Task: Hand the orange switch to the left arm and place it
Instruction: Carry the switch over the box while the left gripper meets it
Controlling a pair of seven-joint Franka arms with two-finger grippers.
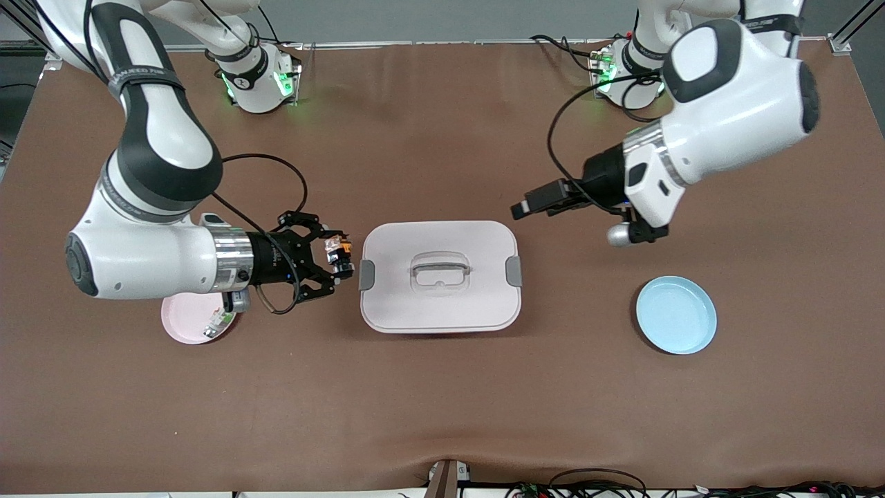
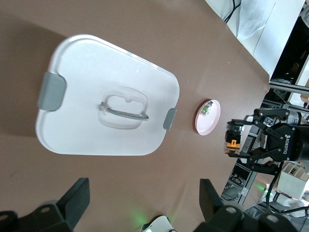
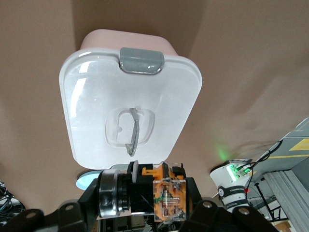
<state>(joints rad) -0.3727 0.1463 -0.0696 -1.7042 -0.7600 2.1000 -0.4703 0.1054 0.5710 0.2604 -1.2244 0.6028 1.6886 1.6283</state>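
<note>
My right gripper (image 1: 339,261) is shut on the orange switch (image 1: 337,249), a small black and orange part with metal bits. It holds the switch above the table, just off the grey latch at the right arm's end of the white lidded box (image 1: 440,277). In the right wrist view the switch (image 3: 161,193) sits between the jaws with the box (image 3: 130,111) below. My left gripper (image 1: 529,206) is open and empty in the air, near the box's corner at the left arm's end. The left wrist view shows the box (image 2: 106,96), the switch (image 2: 233,140) and its own spread fingers (image 2: 72,203).
A pink plate (image 1: 185,319) holding a small green-and-white component (image 1: 220,321) lies under the right arm's wrist. A blue plate (image 1: 676,315) lies toward the left arm's end of the table. Cables trail from both wrists.
</note>
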